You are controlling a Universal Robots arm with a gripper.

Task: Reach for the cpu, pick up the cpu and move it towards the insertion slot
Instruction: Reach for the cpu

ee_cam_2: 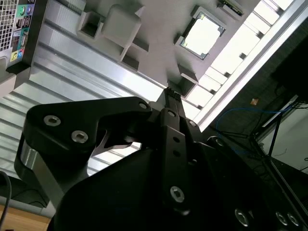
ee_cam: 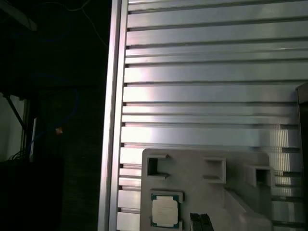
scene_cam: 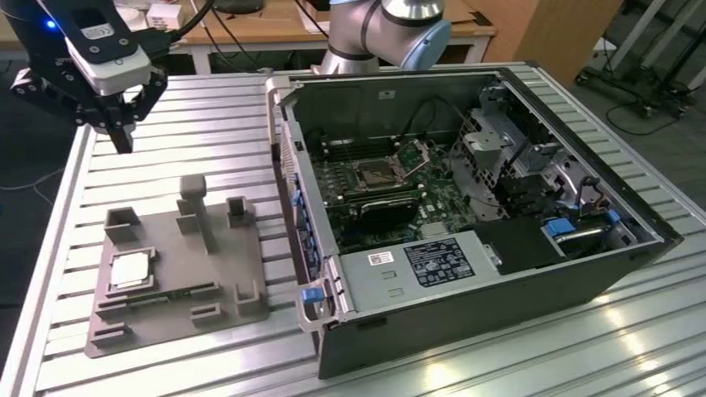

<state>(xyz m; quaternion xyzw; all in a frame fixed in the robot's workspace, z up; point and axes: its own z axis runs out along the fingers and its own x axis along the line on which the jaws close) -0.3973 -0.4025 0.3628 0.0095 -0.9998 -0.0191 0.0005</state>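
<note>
Where the exterior view comes closest, at the lower left of the frame, the cpu (scene_cam: 129,270) lies flat with its metal face up. It sits in a shallow pocket of a grey tray (scene_cam: 221,265) with upright blocks, on the slatted metal table (scene_cam: 188,107). The cpu looks light, stiff and thin, and its smooth top would likely slip under a pinch from above. Its underside is probably delicate, so the sound hold is across two opposite pale edges, squarely and gently. Further back, at the centre of the frame, the open computer case (scene_cam: 474,306) shows the insertion slot (scene_cam: 375,174), well apart from the cpu. Farthest, at the upper left, the gripper (scene_cam: 122,142) hangs above the table beyond the tray. Its jaws are pressed together on nothing, clear of the cpu.
</note>
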